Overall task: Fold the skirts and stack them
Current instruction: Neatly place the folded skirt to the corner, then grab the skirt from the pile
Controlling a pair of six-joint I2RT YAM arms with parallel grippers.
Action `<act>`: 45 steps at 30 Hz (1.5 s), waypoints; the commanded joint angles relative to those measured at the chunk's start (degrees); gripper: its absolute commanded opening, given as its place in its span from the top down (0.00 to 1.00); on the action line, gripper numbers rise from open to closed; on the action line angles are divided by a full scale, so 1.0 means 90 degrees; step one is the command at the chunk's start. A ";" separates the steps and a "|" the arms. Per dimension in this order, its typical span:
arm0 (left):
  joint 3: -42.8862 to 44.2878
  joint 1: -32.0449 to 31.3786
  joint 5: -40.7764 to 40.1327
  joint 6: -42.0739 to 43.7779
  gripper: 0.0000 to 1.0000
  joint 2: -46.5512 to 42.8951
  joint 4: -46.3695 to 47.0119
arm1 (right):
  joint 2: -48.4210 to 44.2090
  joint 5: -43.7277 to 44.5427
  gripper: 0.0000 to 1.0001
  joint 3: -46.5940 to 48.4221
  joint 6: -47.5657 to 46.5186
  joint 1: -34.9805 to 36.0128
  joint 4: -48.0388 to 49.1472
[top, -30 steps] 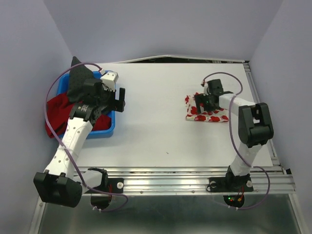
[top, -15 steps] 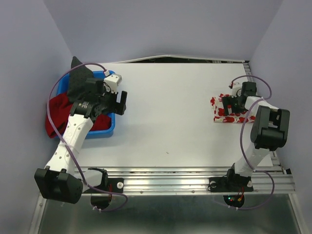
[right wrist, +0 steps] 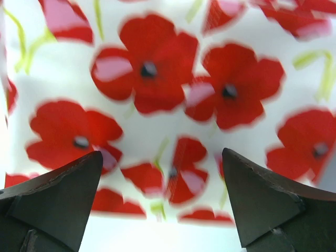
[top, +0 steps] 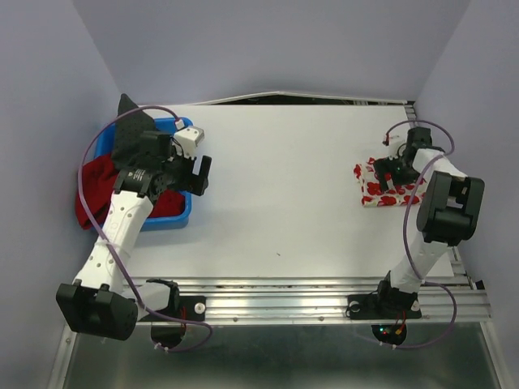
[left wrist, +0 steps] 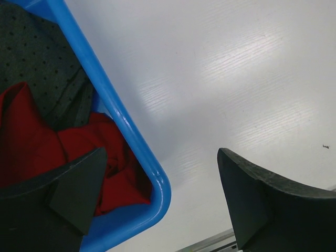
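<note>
Sliding rightward with the right tool over the last second, the white skirt with red flowers is now lying folded on the table, directly beneath that tool. Its jaws are standing wide apart, released and gripping nothing. The left tool is hovering, likewise spread and empty, over a corner of the blue bin. To its left the deep-red skirt is spilling over the bin's wall, with the dark grey skirt lying beyond it.

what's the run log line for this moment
left gripper: open, above blue bin corner | right gripper: open, over floral skirt | red skirt, grey skirt: in bin
</note>
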 commanded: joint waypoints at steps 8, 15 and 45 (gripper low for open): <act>0.2215 0.0295 0.0922 0.0495 0.02 0.0345 -0.0962 | -0.0515 -0.2199 0.00 0.3974 0.0444 -0.0085 -0.2888; 0.2031 0.1094 -0.0150 0.0329 0.02 0.0248 -0.0993 | -0.1226 -0.3002 0.00 0.3637 0.1148 0.0176 -0.3418; 0.1097 0.3567 -0.0906 0.4196 1.00 0.1313 -0.0746 | -0.0515 -0.2543 0.01 0.3194 0.1246 0.1711 -0.3387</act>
